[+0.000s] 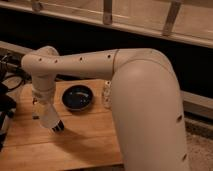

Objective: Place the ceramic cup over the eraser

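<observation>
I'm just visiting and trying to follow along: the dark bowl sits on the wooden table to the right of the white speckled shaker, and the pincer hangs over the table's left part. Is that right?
Not quite. In the camera view the dark bowl sits to the left of the white speckled shaker, not the right. The rest holds: both stand on the wooden table, and the pincer hangs over its left part.

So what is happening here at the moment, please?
A robot arm reaches from the right across a wooden table. Its gripper hangs well above the left part of the table, pointing down, with the fingers shut. Whether it holds anything cannot be seen. A dark bowl stands behind it, near the middle of the table, and a white speckled shaker stands just right of the bowl. The ceramic cup and the eraser cannot be made out in this view.
</observation>
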Tool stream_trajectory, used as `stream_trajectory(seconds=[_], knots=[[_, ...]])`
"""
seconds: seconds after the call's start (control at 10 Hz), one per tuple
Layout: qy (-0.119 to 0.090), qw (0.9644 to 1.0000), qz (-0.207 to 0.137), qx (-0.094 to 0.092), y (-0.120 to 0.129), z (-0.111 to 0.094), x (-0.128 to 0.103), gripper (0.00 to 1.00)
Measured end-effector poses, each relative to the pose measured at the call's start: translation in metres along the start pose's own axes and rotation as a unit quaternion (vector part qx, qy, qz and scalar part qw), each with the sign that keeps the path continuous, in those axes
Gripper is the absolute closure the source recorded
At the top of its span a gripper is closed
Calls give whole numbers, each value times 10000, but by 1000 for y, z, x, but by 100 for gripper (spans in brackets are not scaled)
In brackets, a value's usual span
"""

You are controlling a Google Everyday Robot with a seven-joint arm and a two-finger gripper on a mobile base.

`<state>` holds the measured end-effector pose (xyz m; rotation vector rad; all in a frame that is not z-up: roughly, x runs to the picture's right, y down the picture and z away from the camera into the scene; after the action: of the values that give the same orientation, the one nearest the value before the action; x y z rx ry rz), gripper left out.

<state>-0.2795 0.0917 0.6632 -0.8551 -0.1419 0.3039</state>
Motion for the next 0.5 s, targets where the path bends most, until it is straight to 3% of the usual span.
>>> stream_trajectory(seconds=[0.5], knots=[[5, 10000, -44, -4, 2, 9, -1, 100]])
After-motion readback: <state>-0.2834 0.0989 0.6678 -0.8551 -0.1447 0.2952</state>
